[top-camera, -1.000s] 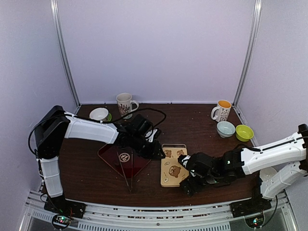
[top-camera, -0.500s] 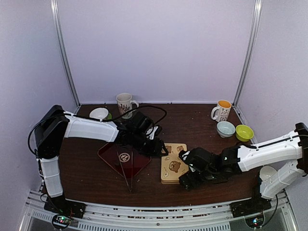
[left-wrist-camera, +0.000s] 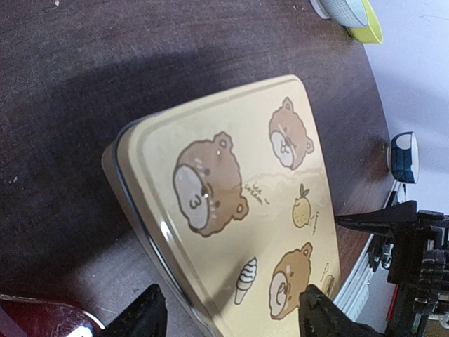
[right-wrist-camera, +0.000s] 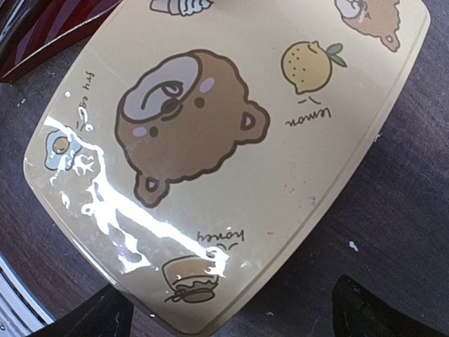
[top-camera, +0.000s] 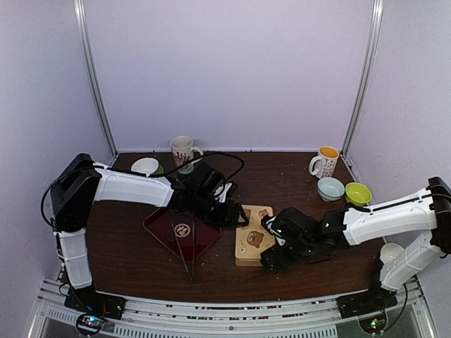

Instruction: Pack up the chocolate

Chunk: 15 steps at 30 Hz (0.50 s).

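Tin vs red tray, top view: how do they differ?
Colour: the tin is tan with bear prints; the red tray is dark red with a round white emblem. Shape: the tin is a rounded rectangle; the red tray sits corner-on, like a diamond. Footprint: the red tray looks wider than the tin. Shared: both rest side by side on the table.
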Available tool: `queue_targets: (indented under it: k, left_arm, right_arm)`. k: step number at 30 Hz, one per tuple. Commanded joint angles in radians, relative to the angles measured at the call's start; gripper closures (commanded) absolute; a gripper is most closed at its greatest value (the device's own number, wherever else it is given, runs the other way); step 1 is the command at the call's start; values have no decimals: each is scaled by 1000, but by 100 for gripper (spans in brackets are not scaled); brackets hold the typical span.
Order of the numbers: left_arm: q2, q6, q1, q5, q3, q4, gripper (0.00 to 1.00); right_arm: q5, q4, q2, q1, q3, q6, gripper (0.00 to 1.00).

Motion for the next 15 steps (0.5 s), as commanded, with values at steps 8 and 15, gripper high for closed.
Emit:
queue_targets:
  k: [8, 15]
  left_arm:
    - [6, 16, 6, 4, 10, 30, 33]
    - [-18, 19, 6, -12, -38, 49, 33]
  right_arm:
    - [-62, 33, -40, -28, 2, -32, 0]
    - [-129, 12, -122, -29, -38, -52, 0]
